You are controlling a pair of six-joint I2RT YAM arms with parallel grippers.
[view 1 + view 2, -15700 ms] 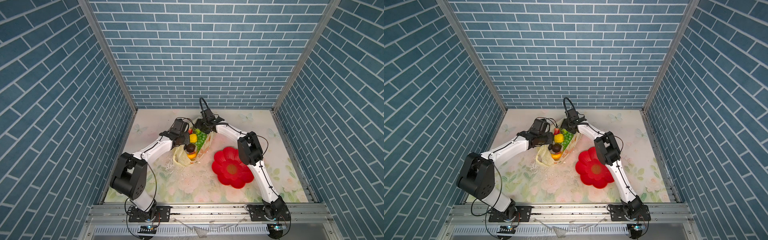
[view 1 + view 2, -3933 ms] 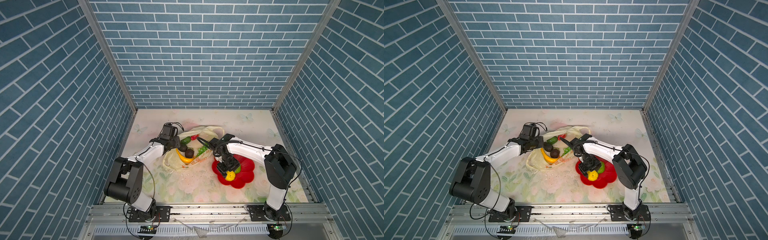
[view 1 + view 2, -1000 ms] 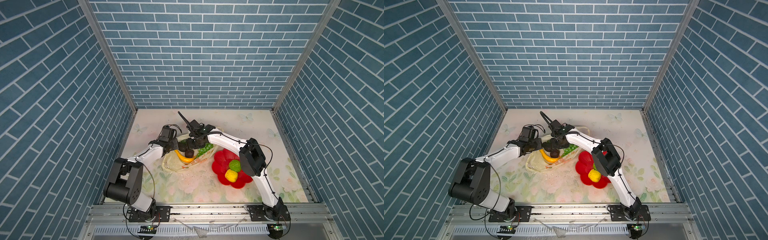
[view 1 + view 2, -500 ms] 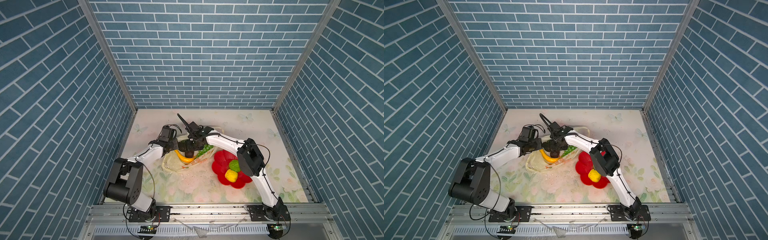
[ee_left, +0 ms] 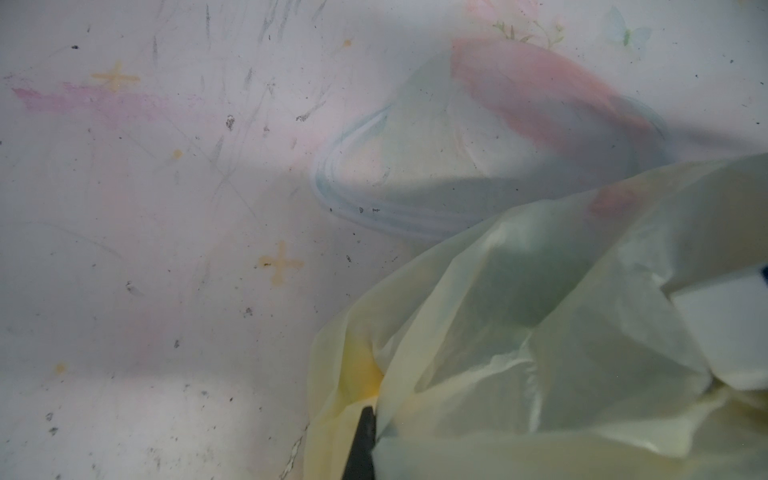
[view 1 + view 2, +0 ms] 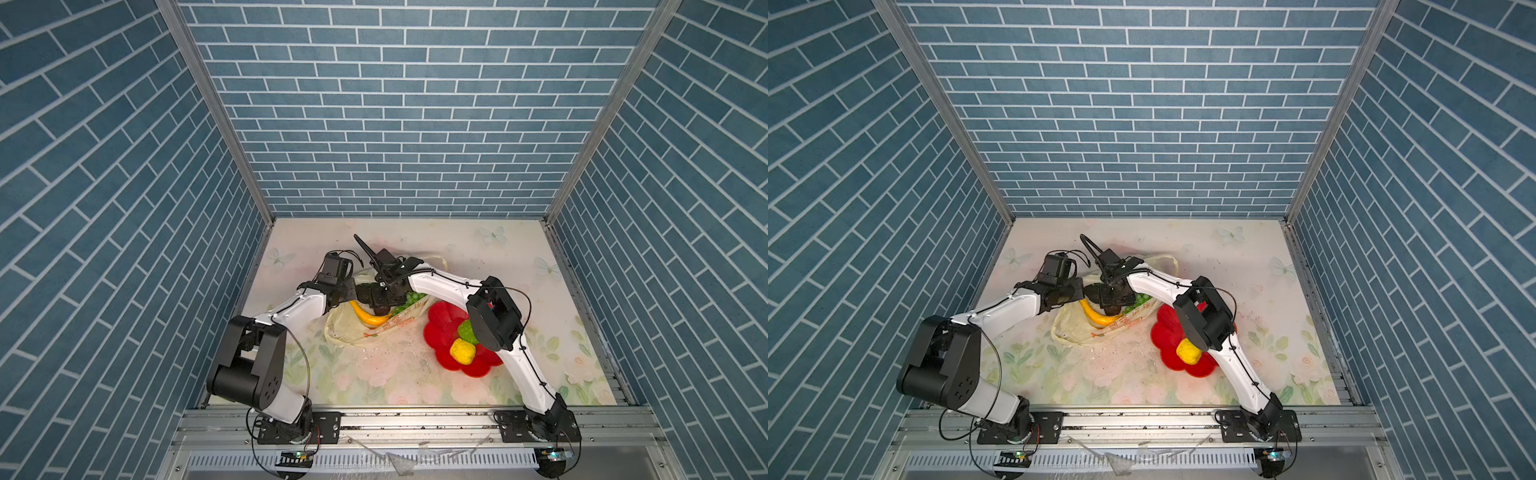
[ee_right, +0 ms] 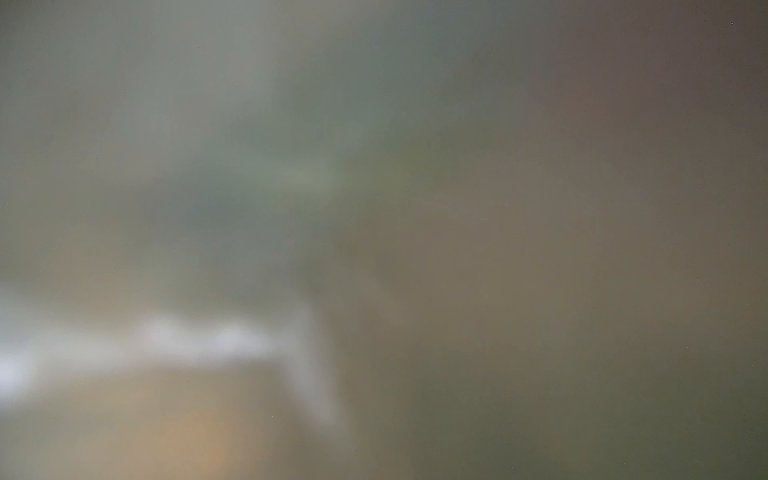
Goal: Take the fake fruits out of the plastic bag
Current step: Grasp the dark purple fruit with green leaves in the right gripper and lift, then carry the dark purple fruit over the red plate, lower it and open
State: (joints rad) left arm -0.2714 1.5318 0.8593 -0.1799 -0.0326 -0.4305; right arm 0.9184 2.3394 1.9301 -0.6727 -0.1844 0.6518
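Left claw pinched closed, right claw pointing down alongside

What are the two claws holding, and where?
The left gripper pinches the plastic bag at its rim. The right gripper is inside the bag; whether it grips anything cannot be told.

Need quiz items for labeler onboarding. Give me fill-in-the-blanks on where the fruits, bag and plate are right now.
1. The yellow knobbly ball and the green knobbly ball lie on the ____ plate.
2. The plastic bag holds a long yellow ____.
3. The left pincer grips the plastic bag at its edge, jaws ____.

Missing words: red; banana; shut.
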